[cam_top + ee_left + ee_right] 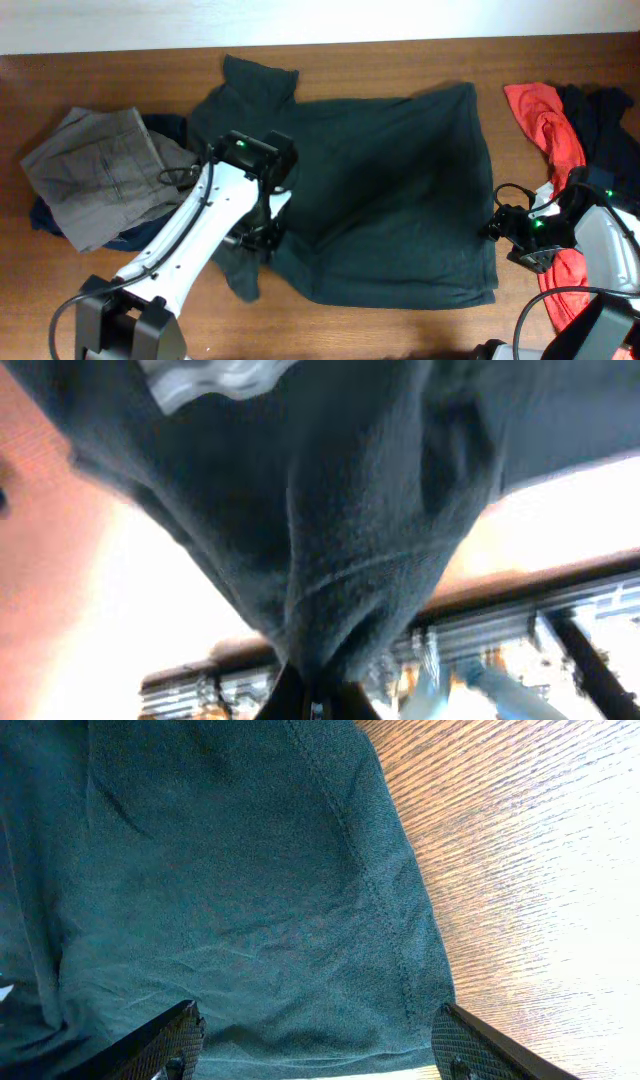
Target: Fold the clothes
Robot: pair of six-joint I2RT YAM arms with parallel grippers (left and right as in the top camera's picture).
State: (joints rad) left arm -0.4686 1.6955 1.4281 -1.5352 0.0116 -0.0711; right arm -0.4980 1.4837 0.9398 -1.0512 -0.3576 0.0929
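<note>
The dark green T-shirt (390, 190) lies spread across the middle of the table. My left gripper (258, 238) is at its left edge, shut on a pinch of the cloth. In the left wrist view the T-shirt (340, 510) fans out from the shut jaws at my left gripper (315, 705), with a bit of white print at the top edge. My right gripper (505, 228) is at the shirt's right hem, open. In the right wrist view its fingers (165, 1045) straddle the T-shirt's (240, 870) hemmed corner without closing on it.
Grey trousers (100, 175) lie folded at the far left over something dark blue. A red top (545, 125) and a black top (605, 125) are heaped at the right edge, next to my right arm. Bare wood (520, 840) shows beside the hem.
</note>
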